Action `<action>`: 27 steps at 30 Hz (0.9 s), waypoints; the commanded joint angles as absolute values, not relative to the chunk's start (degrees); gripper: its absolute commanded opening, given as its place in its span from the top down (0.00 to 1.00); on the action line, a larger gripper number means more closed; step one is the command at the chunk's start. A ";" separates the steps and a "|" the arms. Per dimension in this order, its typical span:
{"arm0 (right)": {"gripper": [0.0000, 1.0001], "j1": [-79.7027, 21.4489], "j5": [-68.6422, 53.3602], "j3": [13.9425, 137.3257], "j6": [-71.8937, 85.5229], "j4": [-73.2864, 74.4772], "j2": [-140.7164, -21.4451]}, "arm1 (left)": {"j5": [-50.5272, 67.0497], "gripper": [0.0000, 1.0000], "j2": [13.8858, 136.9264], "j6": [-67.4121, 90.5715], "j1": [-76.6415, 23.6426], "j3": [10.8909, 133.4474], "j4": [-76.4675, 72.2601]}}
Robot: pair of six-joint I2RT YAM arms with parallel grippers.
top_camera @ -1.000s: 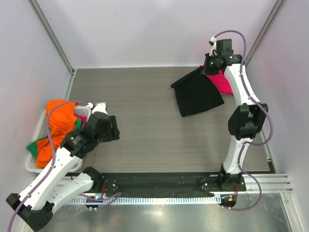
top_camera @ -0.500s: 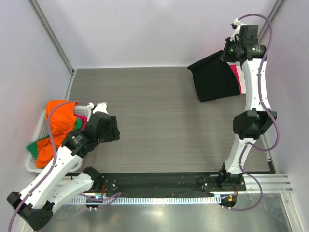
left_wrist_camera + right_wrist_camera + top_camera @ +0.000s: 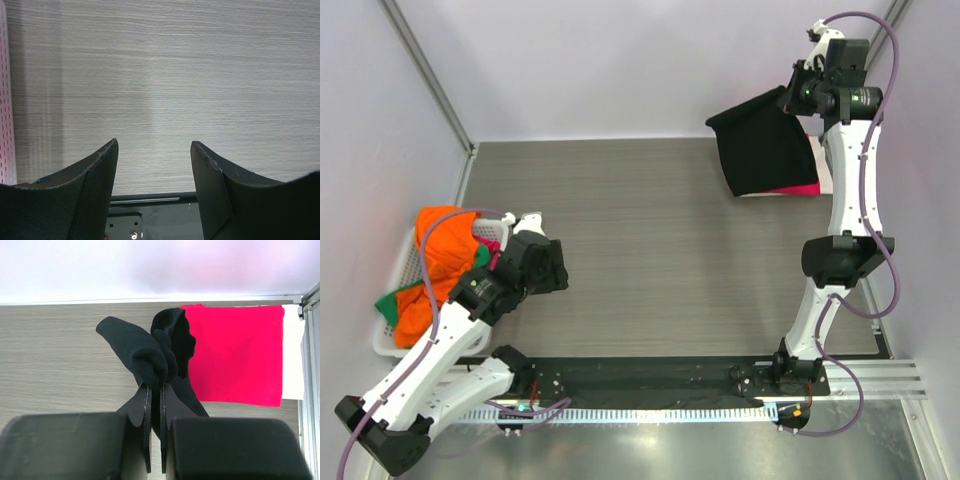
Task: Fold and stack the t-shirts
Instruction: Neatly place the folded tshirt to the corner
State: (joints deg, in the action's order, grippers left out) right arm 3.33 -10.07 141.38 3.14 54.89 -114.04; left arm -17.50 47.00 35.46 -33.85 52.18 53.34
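Observation:
My right gripper [image 3: 798, 96] [image 3: 155, 385] is shut on the folded black t-shirt [image 3: 762, 146] [image 3: 145, 352] and holds it lifted at the far right, hanging over the folded crimson-pink t-shirt [image 3: 792, 189] [image 3: 237, 357] that lies flat on the table. Only a strip of the crimson-pink one shows under the black cloth in the top view. My left gripper [image 3: 533, 232] [image 3: 154, 150] is open and empty, low over bare table beside the basket. An orange t-shirt [image 3: 442, 255], a green one [image 3: 392, 300] and a bit of pink [image 3: 492, 245] lie bunched in the basket.
A white mesh basket [image 3: 392, 270] stands at the left edge, its wall also at the left of the left wrist view [image 3: 6, 100]. White walls close the back and sides. A metal rail [image 3: 895, 375] runs along the near edge.
My right gripper has carried the black t-shirt up and to the far right, from the table beside the crimson-pink one to hanging over it. The left arm has not moved.

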 commanded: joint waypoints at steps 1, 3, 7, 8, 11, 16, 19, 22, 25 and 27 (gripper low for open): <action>0.99 4.22 -11.42 144.32 3.34 51.50 -114.17 | -17.58 0.39 47.20 34.72 -33.93 52.12 50.98; 0.99 4.48 -11.86 144.32 3.25 50.98 -115.05 | -17.49 0.39 47.28 34.72 -33.93 52.03 50.98; 0.99 5.45 -12.74 144.84 2.99 49.84 -117.07 | -17.40 0.39 47.46 34.72 -33.93 52.03 51.06; 0.99 5.62 -12.83 145.19 2.90 49.31 -117.51 | -17.40 0.39 47.63 34.72 -33.93 52.03 51.06; 0.99 6.59 -13.09 145.81 2.81 47.82 -118.91 | -17.32 0.39 47.90 34.72 -33.93 52.03 50.98; 0.99 8.00 -13.98 146.51 2.90 45.18 -121.72 | -17.31 0.40 47.99 34.72 -33.93 52.03 50.98; 0.99 8.79 -13.63 147.21 2.46 43.69 -123.48 | -17.58 0.40 47.90 34.80 -33.93 51.94 50.98; 0.99 10.10 -13.19 147.48 1.94 41.58 -124.89 | -17.75 0.40 48.25 34.89 -33.93 51.94 50.98; 0.99 11.51 -13.45 147.39 1.67 38.07 -126.65 | -17.84 0.40 48.60 34.98 -33.93 51.94 51.06; 0.99 12.65 -13.10 147.31 2.19 35.08 -128.23 | -17.93 0.40 48.95 34.98 -33.93 51.94 51.24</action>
